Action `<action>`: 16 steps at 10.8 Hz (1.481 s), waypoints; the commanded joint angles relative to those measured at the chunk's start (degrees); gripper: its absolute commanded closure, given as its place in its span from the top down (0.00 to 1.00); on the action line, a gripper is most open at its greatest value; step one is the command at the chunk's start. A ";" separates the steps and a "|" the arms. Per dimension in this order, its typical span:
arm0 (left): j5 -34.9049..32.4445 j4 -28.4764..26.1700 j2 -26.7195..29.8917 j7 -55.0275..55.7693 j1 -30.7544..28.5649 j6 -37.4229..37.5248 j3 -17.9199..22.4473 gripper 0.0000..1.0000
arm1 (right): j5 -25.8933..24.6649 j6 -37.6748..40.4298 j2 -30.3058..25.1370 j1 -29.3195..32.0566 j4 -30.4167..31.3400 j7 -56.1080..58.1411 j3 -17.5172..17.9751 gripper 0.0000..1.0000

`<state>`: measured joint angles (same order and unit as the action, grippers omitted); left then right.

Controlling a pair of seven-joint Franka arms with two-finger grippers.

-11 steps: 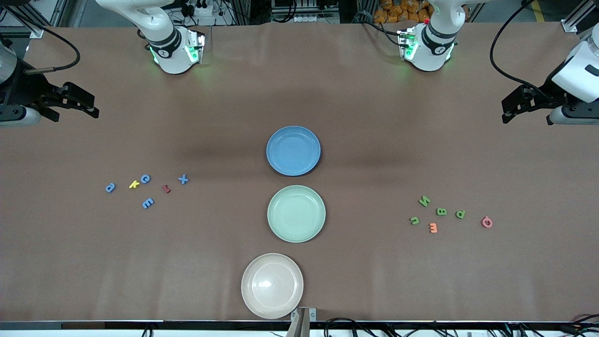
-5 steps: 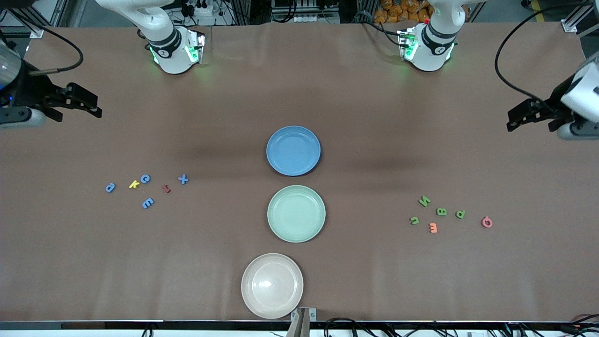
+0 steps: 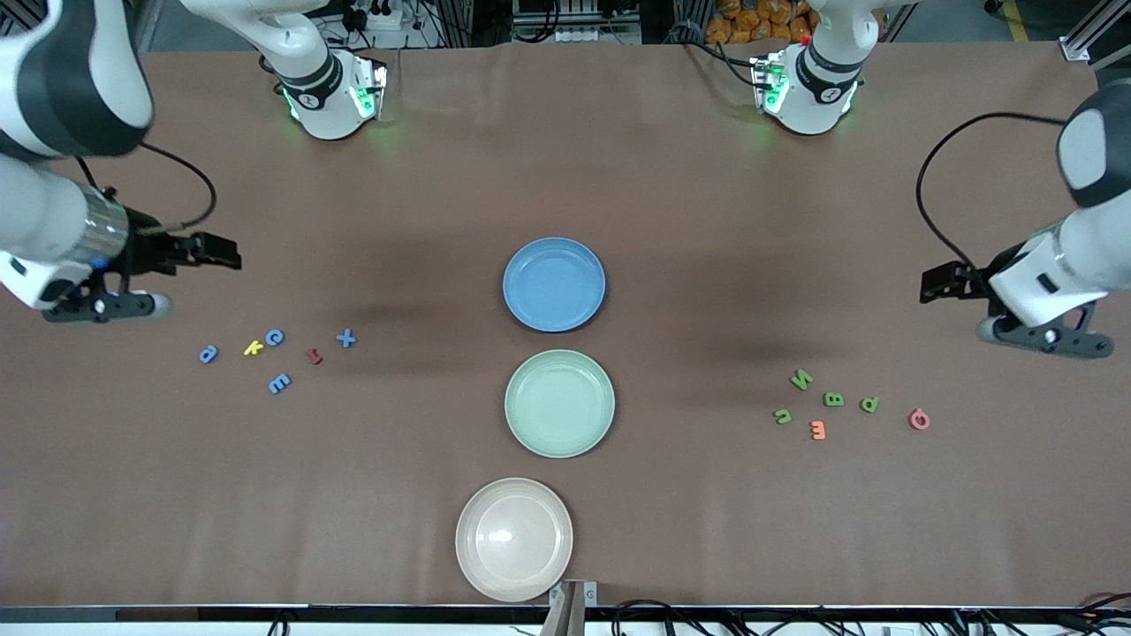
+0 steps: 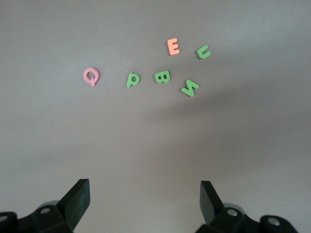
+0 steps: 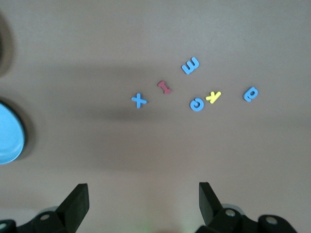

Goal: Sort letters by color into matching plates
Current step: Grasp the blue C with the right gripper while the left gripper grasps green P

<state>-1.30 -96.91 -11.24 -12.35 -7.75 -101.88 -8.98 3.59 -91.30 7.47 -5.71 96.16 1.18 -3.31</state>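
Note:
The blue plate [image 3: 554, 284] and the mint green plate [image 3: 559, 403] lie mid-table, both empty. Several blue letters [image 3: 279, 382] lie with a yellow one [image 3: 254, 348] and a red one [image 3: 314, 356] toward the right arm's end; they also show in the right wrist view [image 5: 190, 65]. Several green letters [image 3: 833, 399], an orange one [image 3: 818, 430] and a pink one [image 3: 919, 419] lie toward the left arm's end, also in the left wrist view [image 4: 163, 76]. My right gripper [image 3: 225, 252] is open and empty above the table near the blue letters. My left gripper [image 3: 935, 284] is open and empty above the table near the green letters.
A third, cream plate [image 3: 513, 538] lies nearest the front camera, below the green plate. The two arm bases [image 3: 331, 93] [image 3: 808, 88] stand along the table's top edge. Cables hang from both wrists.
Both arms have swung in from the table's ends and lowered, each gripper now closer to its cluster of letters. The letters and plates have not moved.

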 commanded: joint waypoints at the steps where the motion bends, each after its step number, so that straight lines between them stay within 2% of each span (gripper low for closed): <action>1: -1.33 5.74 -11.31 -11.43 -0.16 -3.68 -0.07 1.00 | 0.80 -11.40 0.27 0.09 9.54 0.58 0.23 1.00; 3: -2.47 9.53 -17.74 -14.52 0.54 -6.12 0.19 1.00 | 0.80 -24.99 0.88 -2.01 17.88 0.58 0.32 1.00; 4: -5.35 9.72 -19.94 -14.71 1.07 -9.01 0.19 1.00 | 0.80 -30.55 2.89 -1.94 20.18 0.58 0.32 1.00; 6: -9.24 9.98 -24.51 -15.33 1.69 -15.42 0.02 1.00 | 0.54 -36.29 8.51 -1.50 20.38 0.84 0.23 0.95; 9: -10.21 13.14 -30.67 -18.93 3.62 -20.72 0.19 1.00 | -1.82 -37.98 11.25 -0.89 20.56 8.63 0.14 0.94; 12: -11.00 14.47 -34.63 -25.42 3.54 -23.71 1.15 1.00 | -4.47 -45.43 13.01 0.96 24.85 26.80 0.14 0.95; 14: -11.09 14.38 -35.87 -26.40 3.45 -23.98 1.86 1.00 | -5.09 -45.63 13.72 5.34 25.91 43.38 0.32 0.94; 16: -11.61 14.12 -36.49 -26.41 3.54 -23.98 2.74 1.00 | -5.18 -45.72 13.98 6.50 26.36 51.87 0.32 0.89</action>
<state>-11.06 -84.10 -46.43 -37.93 -4.52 -125.91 -6.99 -0.46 -136.36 21.85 -1.44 121.43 43.26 -3.64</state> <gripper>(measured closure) 0.000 0.070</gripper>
